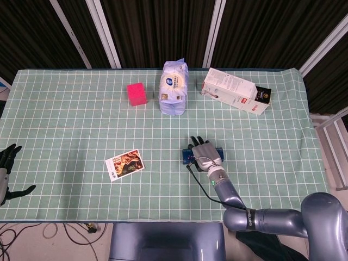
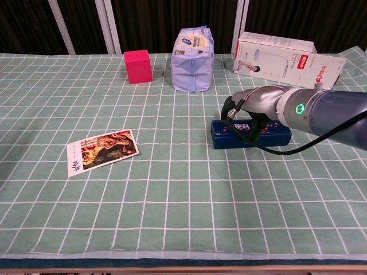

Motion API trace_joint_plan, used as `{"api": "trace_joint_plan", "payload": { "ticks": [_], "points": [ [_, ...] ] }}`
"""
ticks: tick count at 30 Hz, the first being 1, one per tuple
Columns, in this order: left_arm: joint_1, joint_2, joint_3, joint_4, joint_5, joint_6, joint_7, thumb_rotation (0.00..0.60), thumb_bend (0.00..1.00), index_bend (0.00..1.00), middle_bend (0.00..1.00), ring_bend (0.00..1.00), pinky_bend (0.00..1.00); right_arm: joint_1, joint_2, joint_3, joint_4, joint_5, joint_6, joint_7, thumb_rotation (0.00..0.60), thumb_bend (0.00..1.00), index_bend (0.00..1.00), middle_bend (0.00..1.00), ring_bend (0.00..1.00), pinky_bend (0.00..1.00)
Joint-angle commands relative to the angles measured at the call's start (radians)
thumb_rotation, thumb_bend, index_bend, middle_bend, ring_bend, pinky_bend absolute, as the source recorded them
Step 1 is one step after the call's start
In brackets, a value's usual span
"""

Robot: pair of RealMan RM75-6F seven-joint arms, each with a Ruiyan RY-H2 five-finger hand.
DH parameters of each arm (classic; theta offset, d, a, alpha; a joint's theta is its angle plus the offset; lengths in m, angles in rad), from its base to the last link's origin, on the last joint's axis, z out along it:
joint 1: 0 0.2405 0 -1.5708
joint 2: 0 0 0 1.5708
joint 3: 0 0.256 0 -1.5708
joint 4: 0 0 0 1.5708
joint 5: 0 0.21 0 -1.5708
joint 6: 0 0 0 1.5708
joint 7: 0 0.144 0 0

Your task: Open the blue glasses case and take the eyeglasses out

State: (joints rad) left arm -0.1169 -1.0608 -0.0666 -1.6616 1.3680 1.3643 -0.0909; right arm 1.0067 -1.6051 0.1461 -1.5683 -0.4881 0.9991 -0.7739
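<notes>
The blue glasses case [image 2: 252, 138] lies closed on the green checked cloth, right of centre. My right hand [image 2: 245, 112] lies on top of it, with dark fingers reaching over its back side, gripping it. In the head view the right hand [image 1: 204, 154] covers most of the case [image 1: 186, 157], so only the case's ends show. The eyeglasses are not visible. My left hand [image 1: 5, 169] hangs at the far left edge of the head view, above the table, fingers spread and empty.
A pink cube [image 2: 138, 66], a blue-and-white soft packet [image 2: 193, 52] and a white carton [image 2: 285, 58] stand along the back. A picture card [image 2: 102, 151] lies at the front left. A black cable runs from my right wrist beside the case.
</notes>
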Motion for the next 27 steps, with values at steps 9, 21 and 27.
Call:
{"api": "trace_joint_plan", "payload": {
  "ticks": [9, 21, 27],
  "points": [
    [0.000, 0.001, 0.000, -0.002, 0.000, -0.001, -0.003, 0.600, 0.00, 0.00, 0.00, 0.00, 0.00, 0.002, -0.004, -0.003, 0.006, 0.004, 0.001, 0.002, 0.600, 0.70, 0.26, 0.00, 0.00, 0.24],
    [0.001, 0.003, 0.001, -0.004, -0.003, -0.003, -0.010, 0.600, 0.00, 0.00, 0.00, 0.00, 0.00, 0.008, -0.018, 0.001, 0.027, 0.012, 0.000, 0.004, 0.600, 0.83, 0.23, 0.00, 0.00, 0.24],
    [0.001, 0.004, 0.000, -0.005, -0.003, -0.003, -0.011, 0.600, 0.00, 0.00, 0.00, 0.00, 0.00, 0.009, -0.026, 0.001, 0.045, 0.023, -0.002, 0.001, 0.600, 0.83, 0.20, 0.00, 0.00, 0.24]
  ]
}}
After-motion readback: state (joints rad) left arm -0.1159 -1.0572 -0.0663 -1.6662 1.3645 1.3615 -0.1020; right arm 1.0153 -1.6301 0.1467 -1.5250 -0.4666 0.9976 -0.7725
